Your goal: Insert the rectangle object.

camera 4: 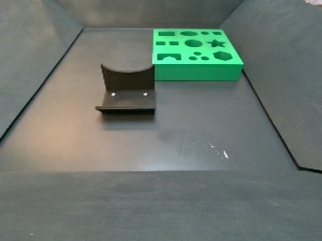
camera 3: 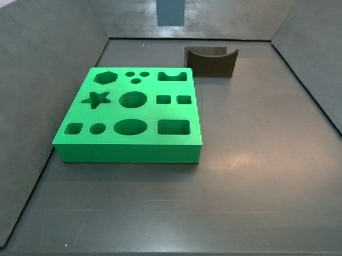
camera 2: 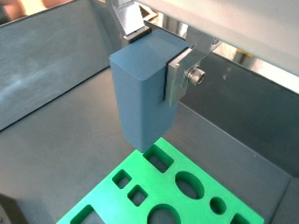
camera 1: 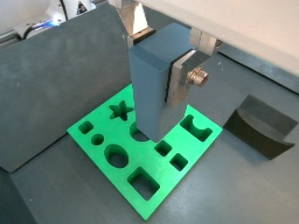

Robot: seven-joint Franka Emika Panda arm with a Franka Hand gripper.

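Observation:
My gripper (camera 1: 158,63) is shut on the steel-blue rectangle object (camera 1: 155,96), with a silver finger (camera 1: 181,80) on each side of its upper part. It shows the same way in both wrist views (camera 2: 152,61). The block (camera 2: 140,101) hangs upright, well above the green board with shaped holes (camera 1: 111,131) (camera 2: 158,206). In a side view only the block's lower end (camera 3: 170,12) shows at the top edge, above the board (camera 3: 127,145). In the other side view the board (camera 4: 195,66) shows, but block and gripper are out of view.
The dark fixture with a curved notch (camera 3: 211,62) (camera 4: 126,91) (camera 1: 263,127) stands on the floor beside the board. Grey walls (camera 3: 54,20) enclose the dark floor (camera 3: 254,200).

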